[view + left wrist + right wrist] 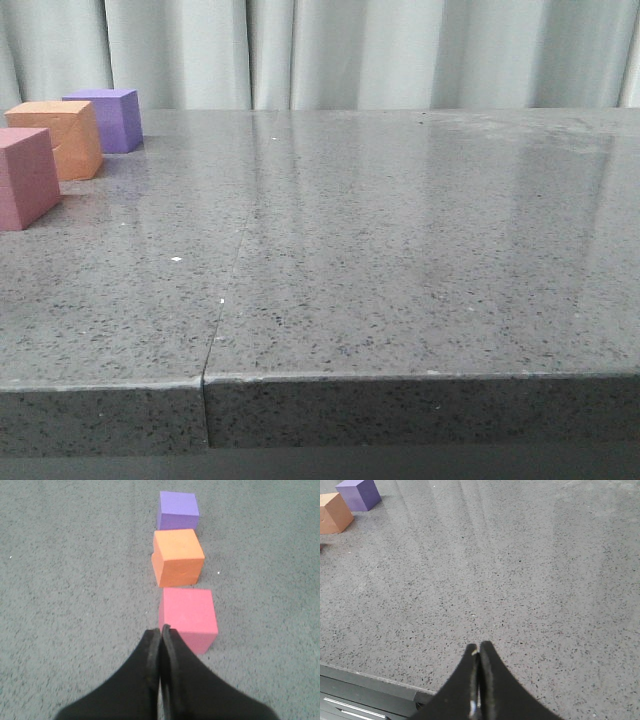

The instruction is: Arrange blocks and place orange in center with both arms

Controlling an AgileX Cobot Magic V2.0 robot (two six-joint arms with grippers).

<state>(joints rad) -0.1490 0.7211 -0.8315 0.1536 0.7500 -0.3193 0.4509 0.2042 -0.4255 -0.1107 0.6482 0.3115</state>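
At the far left of the grey speckled bench [400, 250], the pink cube [25, 177], orange cube [62, 138] and purple cube [108, 118] form a line, orange in the middle. The left pincer [160, 630] hangs pressed together, empty, well above the bench, clear of pink; the right pincer [478, 646], likewise pressed together, is well apart.
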